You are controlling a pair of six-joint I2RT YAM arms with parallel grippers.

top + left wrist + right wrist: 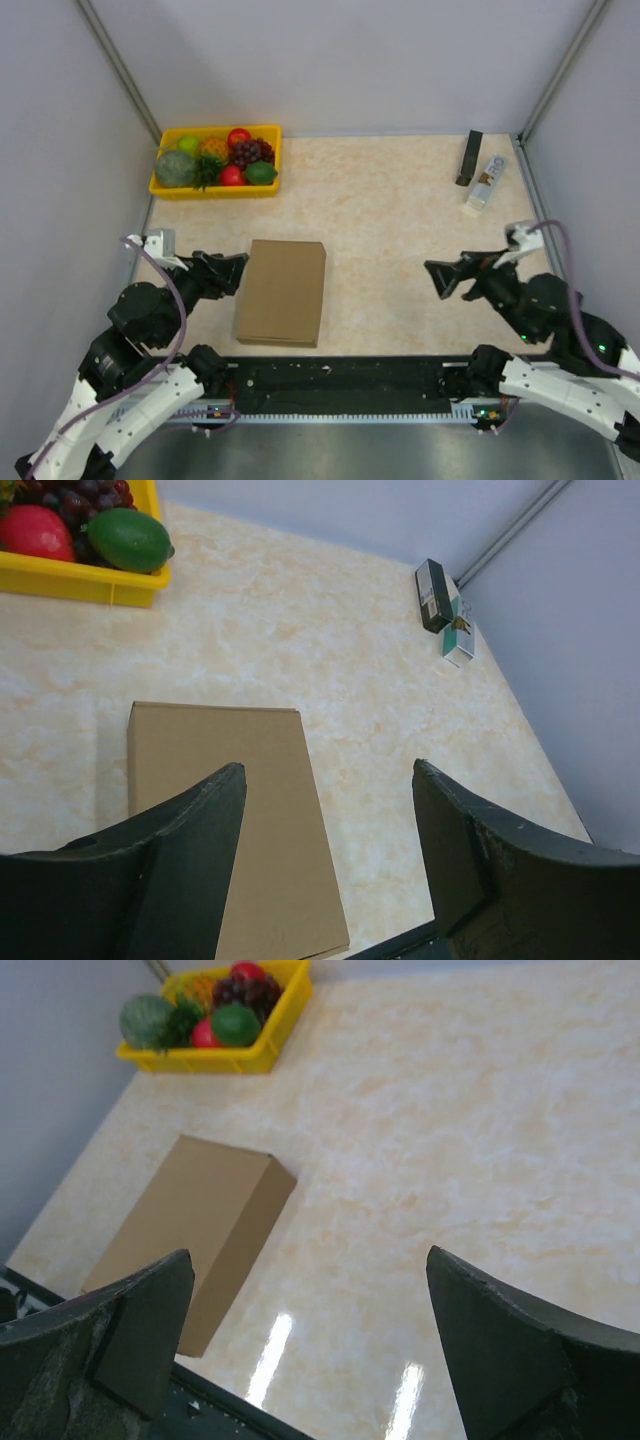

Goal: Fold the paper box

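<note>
Brown cardboard most at risk from the nearest thing: left tool (240, 272), high at the near left, fingertips well above the height of the paper box (282, 292); not touching. Could shove or skew the box across the glossy table (390, 200) on a careless swing to the right only if lowered first, with nothing pinning it down. Could also let a tucked lid spring back up, with no hold on top. Spread apart and empty, bare cardboard and table showing between the fingers in the left wrist view. Forearm angled in from the left, wrist bent toward the box.

Right tool (437, 280) at about the same depth, well apart from the box, splayed wide, gripping nothing. Elbow folded at the near right, fingers pointing left.

Box itself: flat on the table left of centre, closed, a plain rectangular block, no loose flap visible. Looks folded already, as a judgement.

Farther back, yellow tray (215, 191) at the far left; black bar (468, 158) and small carton (485, 184) at the far right.
</note>
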